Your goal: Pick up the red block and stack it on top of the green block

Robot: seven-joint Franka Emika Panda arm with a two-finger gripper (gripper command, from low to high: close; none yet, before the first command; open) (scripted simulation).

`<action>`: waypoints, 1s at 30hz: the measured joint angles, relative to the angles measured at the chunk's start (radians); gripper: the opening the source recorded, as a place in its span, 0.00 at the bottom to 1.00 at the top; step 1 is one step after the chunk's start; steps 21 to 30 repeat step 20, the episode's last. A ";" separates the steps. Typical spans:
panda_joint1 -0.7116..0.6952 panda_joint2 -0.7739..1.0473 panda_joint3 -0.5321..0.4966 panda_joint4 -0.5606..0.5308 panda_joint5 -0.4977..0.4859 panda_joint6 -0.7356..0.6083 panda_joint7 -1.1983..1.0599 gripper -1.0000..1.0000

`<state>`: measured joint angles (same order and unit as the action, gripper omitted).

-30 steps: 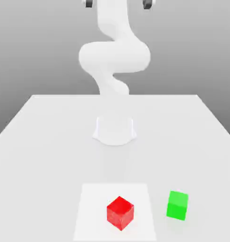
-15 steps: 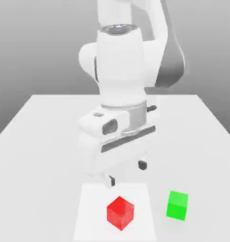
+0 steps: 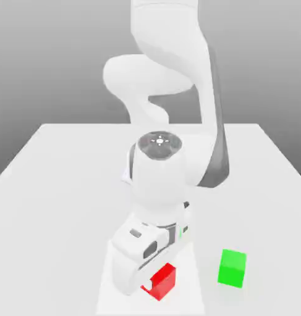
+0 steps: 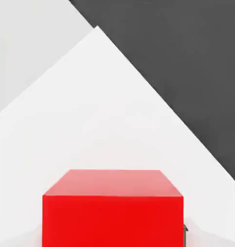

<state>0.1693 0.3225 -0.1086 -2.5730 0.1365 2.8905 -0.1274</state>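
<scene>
Your arm (image 3: 168, 37) is smooth, glossy white, built of rounded, tube-like segments, with a dark grey panel (image 3: 222, 148) along one link. The cylindrical wrist (image 3: 159, 185) has a dark round cap (image 3: 159, 144) dotted with small pale marks. Your hand housing (image 3: 139, 250) is white and blocky with rounded corners, carrying dark oval insets and a small green mark (image 3: 180, 233).

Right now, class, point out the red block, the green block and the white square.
red block (image 4: 113, 222): hand view, side face
green block (image 3: 232, 273): exterior view, side face
white square (image 3: 188, 296): exterior view, bare corner area

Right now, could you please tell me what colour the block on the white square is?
Red, best seen in the hand view.
</scene>
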 joint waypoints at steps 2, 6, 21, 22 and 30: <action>0.013 -0.055 -0.019 -0.008 -0.026 -0.046 0.019 0.00; 0.046 -0.187 -0.026 -0.029 -0.082 -0.156 0.074 0.00; 0.261 -0.138 0.090 -0.038 -0.126 -0.097 0.226 1.00; 0.261 -0.138 0.090 -0.038 -0.126 -0.097 0.226 1.00; 0.261 -0.138 0.090 -0.038 -0.126 -0.097 0.226 1.00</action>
